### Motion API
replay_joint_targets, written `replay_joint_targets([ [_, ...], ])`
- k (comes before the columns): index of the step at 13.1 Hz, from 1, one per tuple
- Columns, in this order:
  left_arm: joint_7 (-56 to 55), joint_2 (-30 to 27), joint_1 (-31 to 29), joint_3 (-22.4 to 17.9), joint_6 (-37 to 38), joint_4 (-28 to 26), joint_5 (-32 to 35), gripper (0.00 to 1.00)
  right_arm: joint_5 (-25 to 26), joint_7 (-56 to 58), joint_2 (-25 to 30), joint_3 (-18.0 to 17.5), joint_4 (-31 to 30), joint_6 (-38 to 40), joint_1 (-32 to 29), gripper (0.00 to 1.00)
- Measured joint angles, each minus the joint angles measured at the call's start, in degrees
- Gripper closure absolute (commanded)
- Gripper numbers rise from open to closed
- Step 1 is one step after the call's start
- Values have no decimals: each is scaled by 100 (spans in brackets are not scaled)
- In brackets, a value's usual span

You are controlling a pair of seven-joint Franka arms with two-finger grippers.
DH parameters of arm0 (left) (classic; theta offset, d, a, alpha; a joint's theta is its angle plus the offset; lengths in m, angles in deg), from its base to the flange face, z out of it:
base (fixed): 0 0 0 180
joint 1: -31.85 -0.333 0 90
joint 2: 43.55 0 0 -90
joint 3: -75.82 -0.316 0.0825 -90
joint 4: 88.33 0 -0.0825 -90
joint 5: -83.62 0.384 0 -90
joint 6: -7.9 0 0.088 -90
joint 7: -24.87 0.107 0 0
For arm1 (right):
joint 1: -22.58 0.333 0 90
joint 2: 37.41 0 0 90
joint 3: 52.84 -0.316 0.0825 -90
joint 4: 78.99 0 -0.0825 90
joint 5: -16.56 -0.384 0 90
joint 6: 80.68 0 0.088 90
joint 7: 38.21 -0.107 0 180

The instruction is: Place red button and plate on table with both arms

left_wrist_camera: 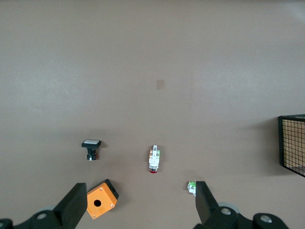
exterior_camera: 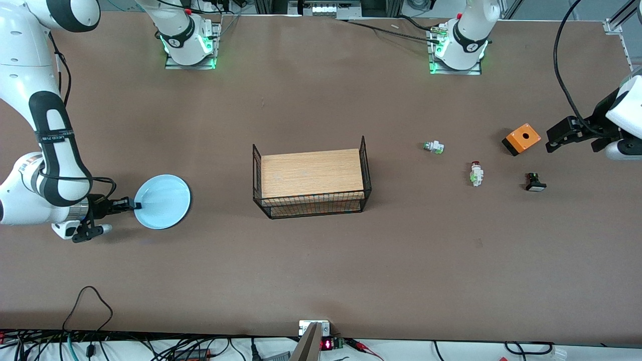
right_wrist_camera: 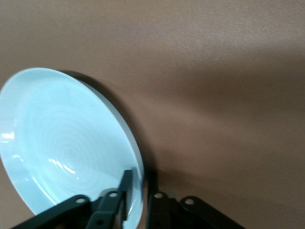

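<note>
The pale-blue plate [exterior_camera: 163, 200] [right_wrist_camera: 62, 143] lies tilted on the brown table [exterior_camera: 321, 260] at the right arm's end. My right gripper [exterior_camera: 135, 204] [right_wrist_camera: 140, 174] reaches low along the table to the plate's rim. One finger is inside the rim and one outside, with a small gap on each side, so it is open. The red button [exterior_camera: 476, 173] [left_wrist_camera: 154, 160] lies on its side on the table toward the left arm's end. My left gripper [exterior_camera: 551, 138] [left_wrist_camera: 139, 191] hangs wide open and empty above the table beside an orange box [exterior_camera: 521, 139].
A black wire basket [exterior_camera: 313, 205] [left_wrist_camera: 291, 143] with a wooden board in it stands mid-table. A green-capped part [exterior_camera: 434, 147] [left_wrist_camera: 191, 187], a black button with a white face [exterior_camera: 535, 182] [left_wrist_camera: 90, 147] and the orange box [left_wrist_camera: 101, 199] surround the red button.
</note>
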Motion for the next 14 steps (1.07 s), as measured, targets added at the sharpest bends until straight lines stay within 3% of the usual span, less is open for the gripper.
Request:
replay_joint_targets([
  [1, 0, 0, 1, 6, 0, -2, 0, 0, -362, 3, -1, -1, 2, -3, 0, 19],
  [3, 0, -10, 4, 20, 39, -8, 0, 0, -1017, 26, 2, -1, 32, 48, -2, 17],
  [5, 0, -26, 9, 34, 122, -11, 0, 0, -1122, 27, 28, -4, 215, 345, 0, 14],
  [7, 0, -32, 9, 38, 134, -11, 0, 0, -919, 52, 99, -4, 597, 788, 1, 14],
  [11, 0, -35, 10, 43, 137, -11, 0, 0, 23, 55, 271, -11, 1889, 1894, 50, 14],
  [14, 0, -37, 11, 46, 145, -12, 0, 0, 653, 10, 577, -24, 2378, 2075, 475, 0],
])
